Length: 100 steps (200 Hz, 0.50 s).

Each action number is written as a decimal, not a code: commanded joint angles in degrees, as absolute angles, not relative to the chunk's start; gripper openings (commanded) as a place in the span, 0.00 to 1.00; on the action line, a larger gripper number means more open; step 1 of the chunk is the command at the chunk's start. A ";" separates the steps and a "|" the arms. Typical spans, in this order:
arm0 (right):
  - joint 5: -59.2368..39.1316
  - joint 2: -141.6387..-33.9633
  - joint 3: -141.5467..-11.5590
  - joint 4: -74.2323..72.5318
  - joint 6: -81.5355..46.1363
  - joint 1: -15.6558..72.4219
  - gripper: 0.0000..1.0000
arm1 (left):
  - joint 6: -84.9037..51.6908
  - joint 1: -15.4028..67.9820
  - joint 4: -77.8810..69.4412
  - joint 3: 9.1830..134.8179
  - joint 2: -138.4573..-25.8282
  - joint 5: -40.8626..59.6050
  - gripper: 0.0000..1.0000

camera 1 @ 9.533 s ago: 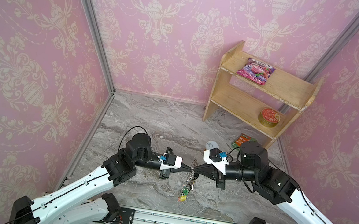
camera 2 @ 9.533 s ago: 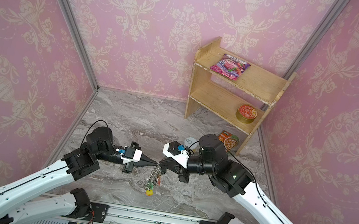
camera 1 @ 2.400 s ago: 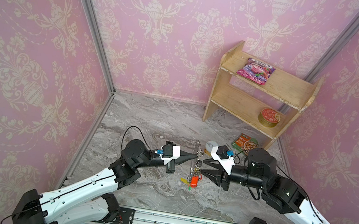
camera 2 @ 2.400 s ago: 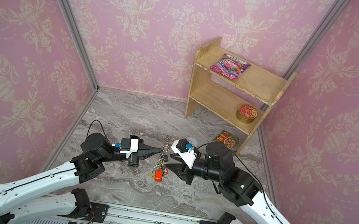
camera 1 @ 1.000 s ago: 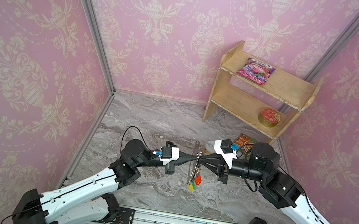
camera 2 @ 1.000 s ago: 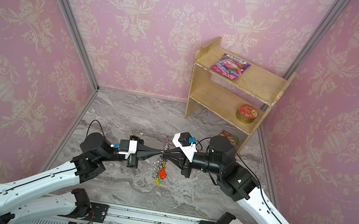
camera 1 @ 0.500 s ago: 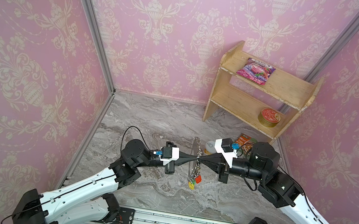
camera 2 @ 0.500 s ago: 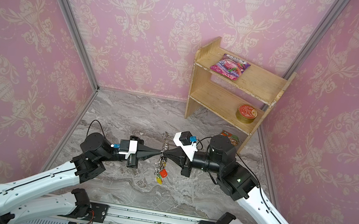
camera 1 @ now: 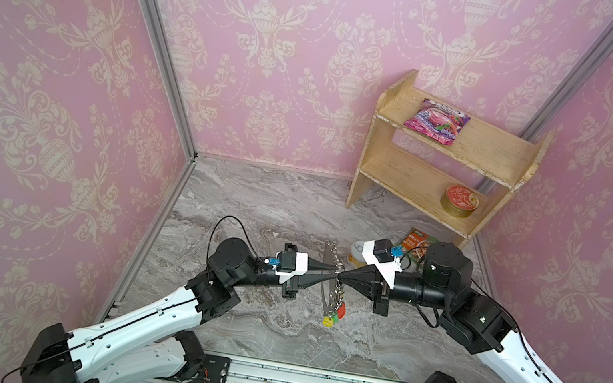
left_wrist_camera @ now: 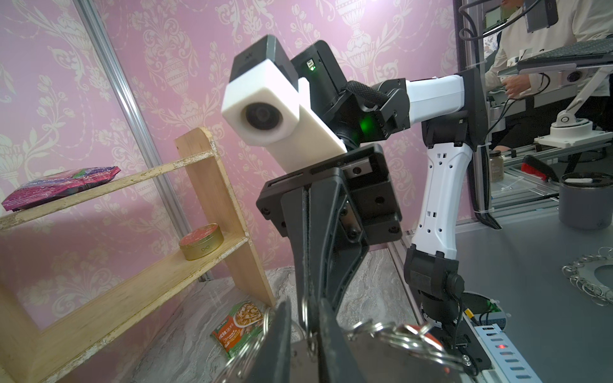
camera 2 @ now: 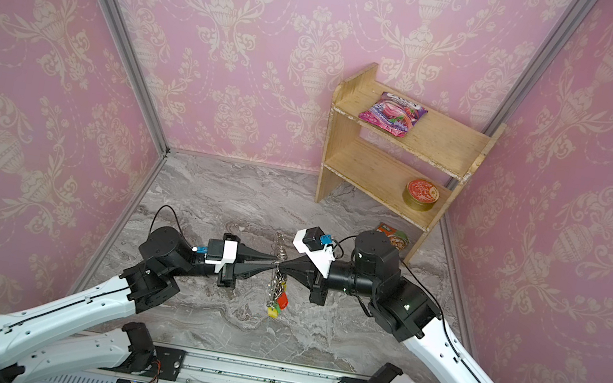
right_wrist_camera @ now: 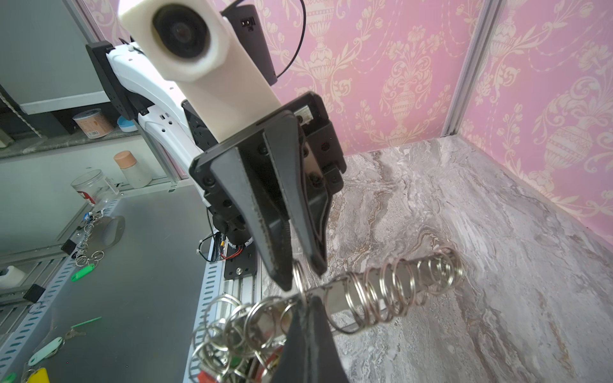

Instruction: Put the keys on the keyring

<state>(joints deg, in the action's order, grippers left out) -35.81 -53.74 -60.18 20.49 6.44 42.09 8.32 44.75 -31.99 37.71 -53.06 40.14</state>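
Observation:
The keyring (camera 1: 325,293) hangs in the air above the marble floor, a flat silvery loop strung with small rings (right_wrist_camera: 381,291), with red (camera 2: 282,301) and yellow (camera 2: 272,311) tags at its low end. My right gripper (right_wrist_camera: 306,308) is shut on the loop's edge. Tip to tip with it, my left gripper (right_wrist_camera: 300,277) is open a little, and one small ring stands between its fingertips. In both top views the left gripper (camera 1: 329,275) and the right gripper (camera 1: 341,278) meet at the loop. I cannot make out the keys.
A wooden shelf (camera 1: 444,161) stands at the back right with a pink packet (camera 1: 436,121) and a red tin (camera 1: 459,200) on it. An orange and green packet (camera 1: 416,240) lies on the floor by its foot, close behind my right arm.
My left gripper's jaws have come slightly apart from shut. The right gripper keeps its hold on the keyring. Both arms have risen a little and turned slightly.

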 commanded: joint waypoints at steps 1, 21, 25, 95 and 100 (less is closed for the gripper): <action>-36.65 -53.95 -63.37 22.67 8.46 42.04 0.00 | 9.45 44.62 -29.65 39.80 -51.70 39.45 0.24; -35.58 -54.54 -64.76 25.75 9.87 42.09 0.00 | 10.14 44.62 -25.80 40.93 -51.19 39.07 0.30; -35.30 -54.70 -65.07 26.56 10.15 42.04 0.00 | 10.39 44.62 -24.60 41.33 -51.03 39.11 0.30; -26.19 -59.23 -71.41 37.91 14.20 43.75 0.00 | 17.82 44.81 8.61 55.07 -54.34 35.07 0.49; -25.90 -59.48 -71.58 38.11 14.30 43.94 0.00 | 18.09 44.86 9.80 55.70 -54.71 34.67 0.50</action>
